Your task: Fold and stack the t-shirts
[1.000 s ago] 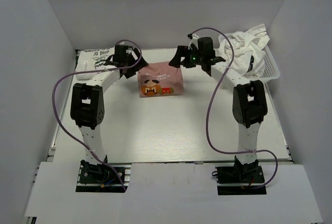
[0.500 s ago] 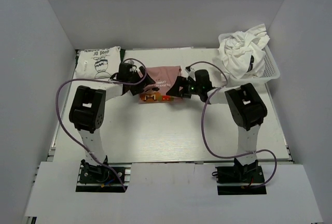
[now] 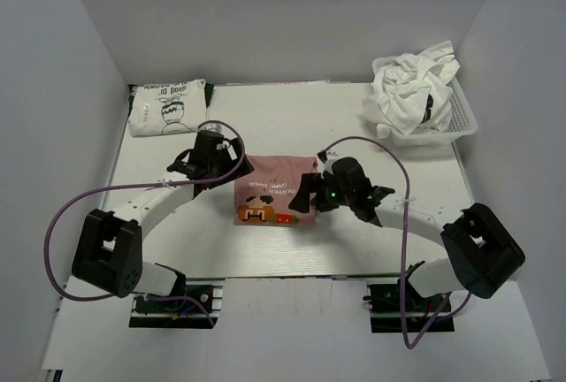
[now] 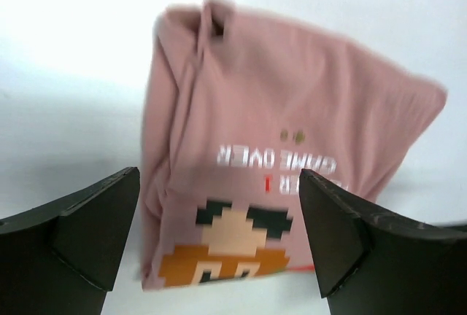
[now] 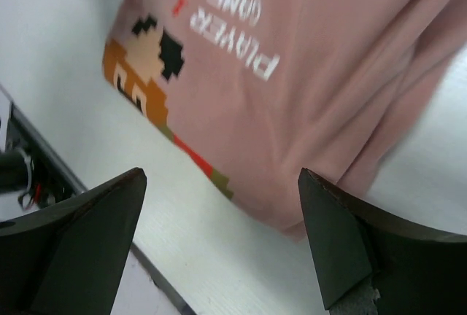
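Pink tee (image 3: 272, 192) folded flat; left gripper (image 4: 219, 184) and right gripper (image 5: 222, 184) both spread wide; only overhead shows basket (image 3: 464, 117), printed white tee (image 3: 166, 108).

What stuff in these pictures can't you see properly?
Top view: the white t-shirts in the basket are crumpled together, so they cannot be counted.
Top view: the lettering on the folded white t-shirt is too small to read.
Left wrist view: the pink t-shirt is blurred, and the right finger hides part of its pixel picture.
Right wrist view: the top edge cuts off part of its lettering.
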`<action>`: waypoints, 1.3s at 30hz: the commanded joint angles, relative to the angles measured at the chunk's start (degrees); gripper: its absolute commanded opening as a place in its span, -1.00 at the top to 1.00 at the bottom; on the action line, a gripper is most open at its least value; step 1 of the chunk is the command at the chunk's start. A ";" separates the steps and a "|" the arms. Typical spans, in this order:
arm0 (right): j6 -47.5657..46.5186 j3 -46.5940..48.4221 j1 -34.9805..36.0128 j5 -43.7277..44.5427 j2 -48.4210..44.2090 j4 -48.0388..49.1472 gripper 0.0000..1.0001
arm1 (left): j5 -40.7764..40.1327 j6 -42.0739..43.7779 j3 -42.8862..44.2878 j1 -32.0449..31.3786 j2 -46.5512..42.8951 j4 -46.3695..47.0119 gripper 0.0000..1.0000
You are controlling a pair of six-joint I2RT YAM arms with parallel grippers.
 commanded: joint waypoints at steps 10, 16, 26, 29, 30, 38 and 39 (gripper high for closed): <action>-3.75 27.29 -2.87 32.61 14.18 -23.21 -0.81 | -6.44 6.33 22.11 1.54 23.42 -5.72 -0.85; -3.05 38.90 -4.72 30.78 26.51 -25.68 0.28 | -10.22 6.33 28.09 1.54 29.85 -8.27 0.04; -4.54 37.08 -5.07 26.22 21.69 -20.01 1.00 | -11.10 6.33 24.61 1.54 23.63 -8.63 1.00; -5.86 30.67 -5.42 21.65 16.77 -13.32 1.00 | -11.10 6.33 19.34 1.54 17.56 -4.76 1.00; -6.56 30.30 -5.33 21.38 16.15 -13.02 1.00 | -11.10 6.94 18.35 1.54 16.50 -2.75 1.00; -4.90 37.67 -7.26 20.49 28.77 -20.64 1.00 | -12.94 6.95 18.25 3.29 22.37 -2.03 1.00; -4.02 41.25 -7.27 21.28 31.32 -22.84 1.00 | -13.81 6.16 19.47 3.30 24.65 -3.33 1.00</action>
